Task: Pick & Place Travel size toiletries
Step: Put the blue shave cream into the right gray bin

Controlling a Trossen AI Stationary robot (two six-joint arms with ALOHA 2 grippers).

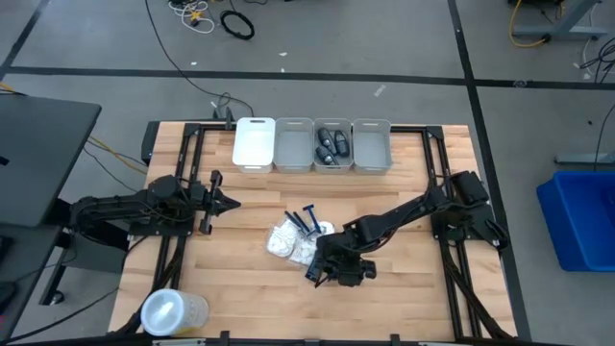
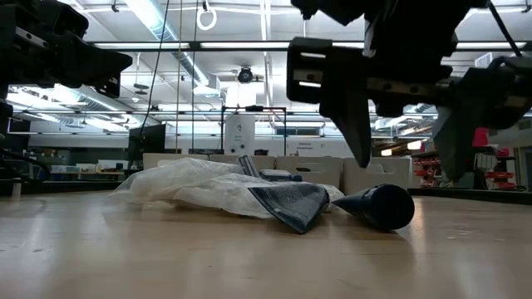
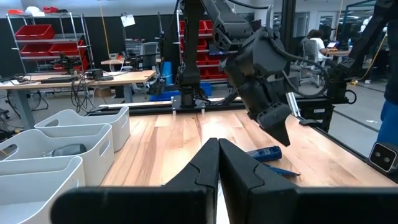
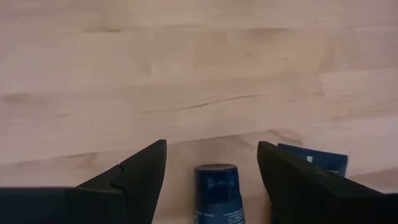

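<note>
A pile of toiletries lies mid-table: white crinkly packets [image 1: 286,242] [image 2: 187,184], dark blue razors [image 1: 306,219] and a blue-edged packet [image 2: 293,204]. Beside the pile, a dark blue oblong tube [image 4: 216,186] [image 2: 382,206] lies on its side on the wood. My right gripper [image 1: 325,272] [image 4: 211,144] [image 2: 406,166] hovers open over it, pointing down, one finger on each side of the capped end and clear of it. My left gripper [image 1: 229,201] [image 3: 217,146] waits shut over the table's left half.
Four white bins [image 1: 312,144] stand in a row at the far edge; the third [image 1: 332,146] holds small dark containers. A large clear lidded tub [image 1: 173,312] sits at the near left corner. Bare wood [image 4: 186,74] lies around the tube.
</note>
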